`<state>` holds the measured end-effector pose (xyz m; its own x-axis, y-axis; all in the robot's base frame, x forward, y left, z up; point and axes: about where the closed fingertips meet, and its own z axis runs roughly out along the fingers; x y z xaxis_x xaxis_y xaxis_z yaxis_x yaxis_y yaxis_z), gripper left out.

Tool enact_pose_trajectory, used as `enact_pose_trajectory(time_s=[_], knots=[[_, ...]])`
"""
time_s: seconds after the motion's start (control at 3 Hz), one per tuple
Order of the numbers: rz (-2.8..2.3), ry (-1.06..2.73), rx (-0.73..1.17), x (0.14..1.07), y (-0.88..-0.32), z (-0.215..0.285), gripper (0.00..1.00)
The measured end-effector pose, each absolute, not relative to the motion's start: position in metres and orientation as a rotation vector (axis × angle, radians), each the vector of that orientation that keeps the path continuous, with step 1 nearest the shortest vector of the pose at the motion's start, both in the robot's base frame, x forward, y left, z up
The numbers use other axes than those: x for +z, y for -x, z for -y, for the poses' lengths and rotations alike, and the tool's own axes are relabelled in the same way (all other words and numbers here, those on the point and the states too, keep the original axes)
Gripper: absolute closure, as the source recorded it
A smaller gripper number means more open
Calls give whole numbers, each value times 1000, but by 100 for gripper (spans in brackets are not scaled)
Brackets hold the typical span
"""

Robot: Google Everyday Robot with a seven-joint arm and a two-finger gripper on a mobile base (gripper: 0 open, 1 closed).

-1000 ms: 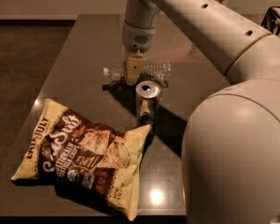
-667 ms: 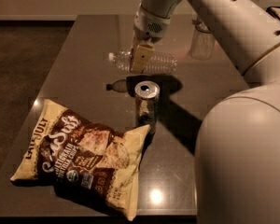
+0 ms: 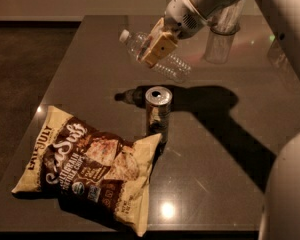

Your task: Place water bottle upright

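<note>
The water bottle (image 3: 173, 66) is a small clear ribbed plastic bottle with a white cap at its upper left end. It hangs tilted in the air above the dark table (image 3: 90, 69), cap up-left, base down-right. My gripper (image 3: 155, 48) is shut on the water bottle around its middle, with a tan finger pad (image 3: 159, 46) across the front. The label is hidden behind the fingers. The bottle's shadow falls on the table behind the can.
A silver drink can (image 3: 157, 109) stands upright just below the bottle. A chip bag (image 3: 90, 166) lies at the front left. A tall clear glass cup (image 3: 219, 40) stands at the back right. My arm's white body fills the right edge.
The gripper has lifted the bottle off the table and swung right and up. The bottle has gone from lying flat to tilted with its cap raised.
</note>
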<state>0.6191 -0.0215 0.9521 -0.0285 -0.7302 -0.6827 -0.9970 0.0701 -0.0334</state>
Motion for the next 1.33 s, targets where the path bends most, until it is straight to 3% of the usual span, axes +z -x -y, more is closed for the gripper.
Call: enact_pose_trajectory(time_s=[1.33], knots=[[-1510, 1079, 878, 977, -637, 32, 100]])
